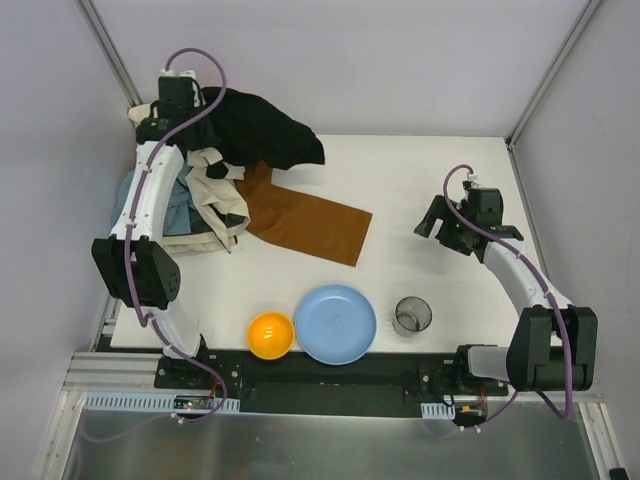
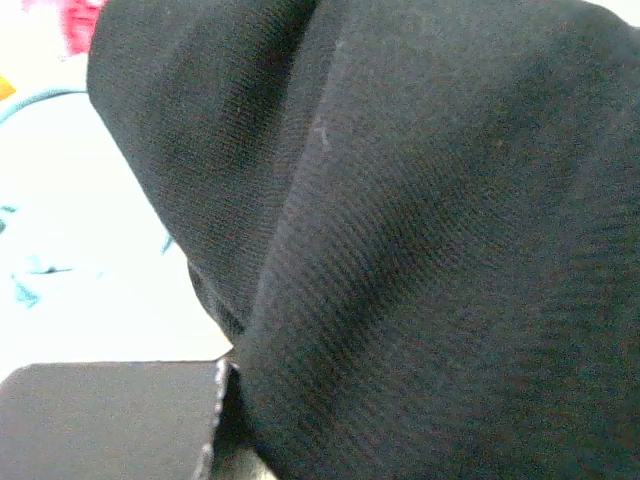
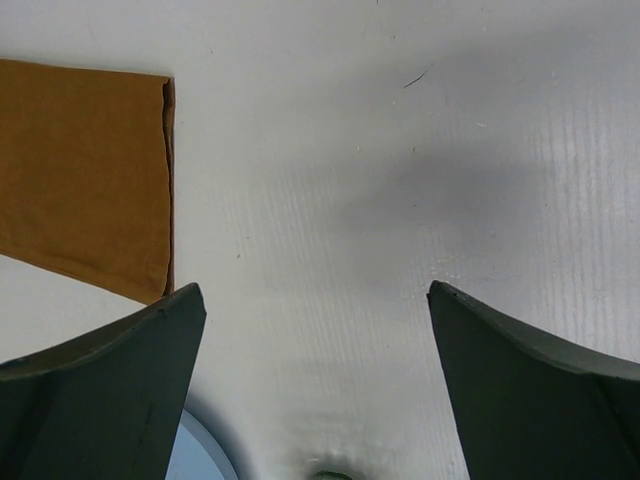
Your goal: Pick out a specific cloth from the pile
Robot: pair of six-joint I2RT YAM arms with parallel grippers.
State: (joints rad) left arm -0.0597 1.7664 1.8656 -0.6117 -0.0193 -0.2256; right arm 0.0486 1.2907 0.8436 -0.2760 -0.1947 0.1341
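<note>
So | your left gripper [image 1: 190, 100] was clamped on the black garment [image 2: 420, 250], which filled its camera | one end of the cloth [image 1: 305, 220] hid under that garment | right gripper [image 3: 315, 300] gaped wide, empty.

I could read no text, label, brand, number or sign in any of the three views.
</note>
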